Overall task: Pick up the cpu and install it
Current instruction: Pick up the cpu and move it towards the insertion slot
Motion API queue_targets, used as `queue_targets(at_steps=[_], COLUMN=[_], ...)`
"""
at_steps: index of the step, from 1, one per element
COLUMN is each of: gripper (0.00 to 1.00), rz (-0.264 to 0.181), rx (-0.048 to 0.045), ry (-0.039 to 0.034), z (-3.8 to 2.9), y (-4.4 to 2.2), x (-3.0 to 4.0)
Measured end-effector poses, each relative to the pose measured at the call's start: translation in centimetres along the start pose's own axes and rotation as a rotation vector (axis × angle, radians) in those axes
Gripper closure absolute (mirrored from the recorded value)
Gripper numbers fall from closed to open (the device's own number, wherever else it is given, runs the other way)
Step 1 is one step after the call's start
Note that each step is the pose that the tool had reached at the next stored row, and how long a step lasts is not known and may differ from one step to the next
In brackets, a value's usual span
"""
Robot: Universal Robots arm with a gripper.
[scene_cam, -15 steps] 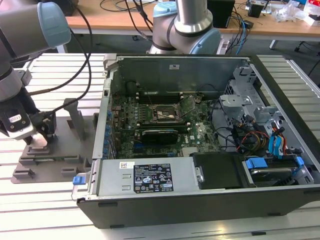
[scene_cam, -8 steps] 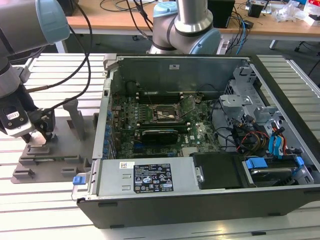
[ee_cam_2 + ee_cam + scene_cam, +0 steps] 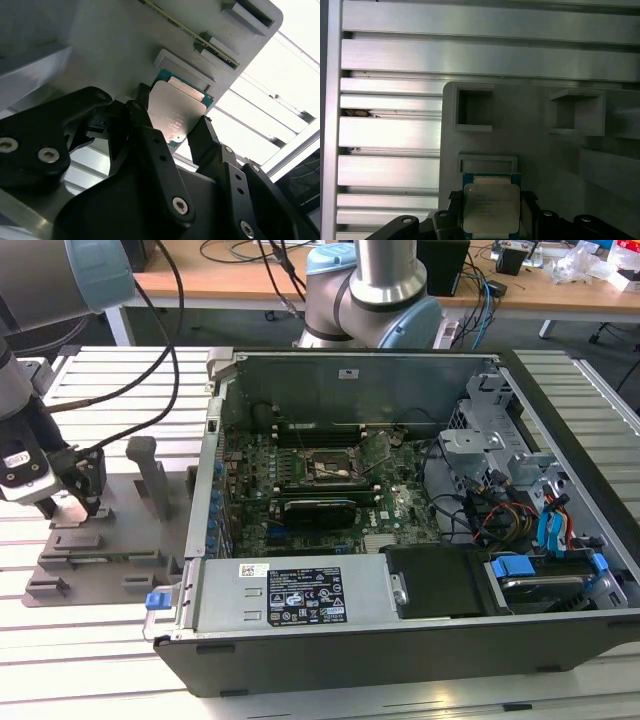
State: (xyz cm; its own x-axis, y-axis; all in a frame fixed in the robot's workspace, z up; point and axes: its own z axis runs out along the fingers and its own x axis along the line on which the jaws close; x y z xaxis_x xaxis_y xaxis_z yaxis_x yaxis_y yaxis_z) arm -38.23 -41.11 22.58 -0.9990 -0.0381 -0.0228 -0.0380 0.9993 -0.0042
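The black two-fingered pincer (image 3: 72,505) is hanging low over a flat gray plastic tray (image 3: 130,540) at the exterior view's left. It is pinching the cpu (image 3: 491,207), a small thin square chip with a silvery-white metal lid and a green rim. In both wrist views the dark fingers (image 3: 455,202) are pressing against two opposite edges of the chip, one on each side, with the pincer (image 3: 491,200) straddling it.

The cpu (image 3: 175,112) is lying flat between the fingertips, with its metal lid facing up toward the wrist cameras. Being square, it is showing no clear long axis. Its free edges are running across the gap between the fingers, and its gripped edges are lining up with them. The lid is looking matte and pale, with stepped, notched corners that are leaving a narrow band of green board showing around it. Faint print is sitting on the metal. I cannot tell whether the chip is resting on the tray (image 3: 535,150) or is raised just off it.

Just beyond the fingertips, a low raised rectangular ledge (image 3: 487,162) of the tray is sitting close to the chip's far edge. Farther out from the pincer (image 3: 170,117), two square recesses (image 3: 472,107) are opening in the gray plastic. Ribbed aluminium table slats (image 3: 470,55) are lying past the tray's edge.

Well away from the pincer, toward the exterior view's right, an open black computer case (image 3: 350,655) is lying on its side. It is exposing a green motherboard with a dark rectangular socket frame (image 3: 330,472).
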Motion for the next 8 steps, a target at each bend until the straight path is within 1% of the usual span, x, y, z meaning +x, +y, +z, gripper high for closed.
queue_targets(at_steps=[6,8], gripper=[0.45,0.45], rz=[0.000,0.000], rx=[0.0001,0.0000], ry=[0.0001,0.0000], z=[-0.58,-0.98], y=[0.00,0.00], x=[-0.01,-0.02])
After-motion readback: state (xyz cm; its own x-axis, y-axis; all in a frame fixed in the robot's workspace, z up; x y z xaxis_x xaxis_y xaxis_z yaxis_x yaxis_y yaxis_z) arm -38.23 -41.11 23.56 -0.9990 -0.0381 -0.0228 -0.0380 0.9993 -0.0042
